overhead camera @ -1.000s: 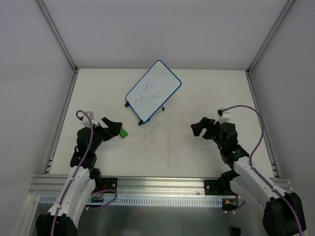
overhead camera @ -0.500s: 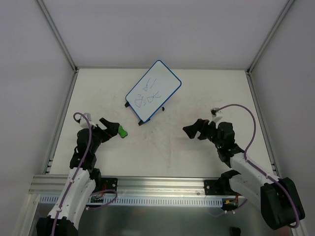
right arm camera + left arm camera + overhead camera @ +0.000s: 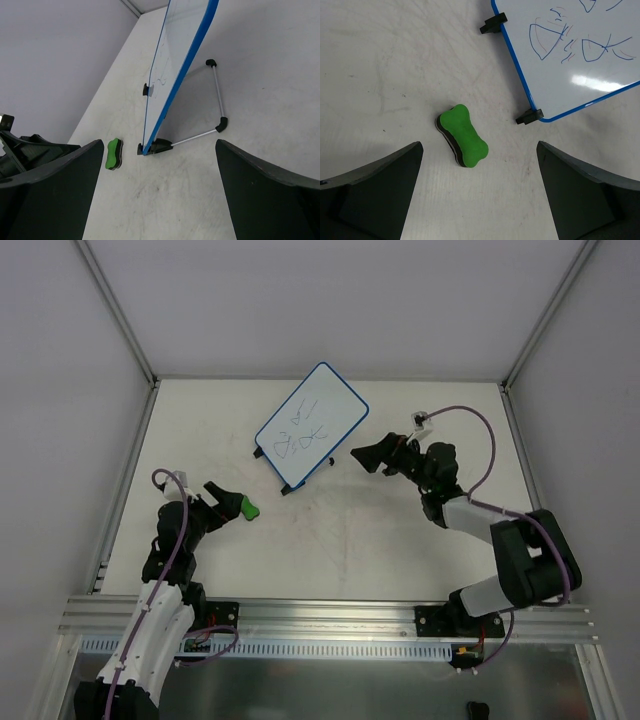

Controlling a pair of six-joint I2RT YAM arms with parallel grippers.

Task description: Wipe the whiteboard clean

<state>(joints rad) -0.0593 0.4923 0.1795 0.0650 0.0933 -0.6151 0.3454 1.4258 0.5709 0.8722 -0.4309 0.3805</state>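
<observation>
i'm hovering the left jaws, released, over the green eraser for pickup; the right jaws (released too) are hanging beside the whiteboard, propped toward the bench's far edge, ready to brace it.

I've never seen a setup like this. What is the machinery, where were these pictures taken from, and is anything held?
Two robot arms are bolted at the near edge of the table, each ending in a two-finger gripper. One picture looks down from above; the other two come from wrist cameras, so the dark shapes in their lower corners are each arm's own fingers. On the table stands a blue-rimmed whiteboard, propped on a stand, with blue scribbles. A green bone-shaped eraser lies near it. The left gripper is open, pointed at the eraser; the right gripper is open beside the board. Neither holds anything.
</observation>
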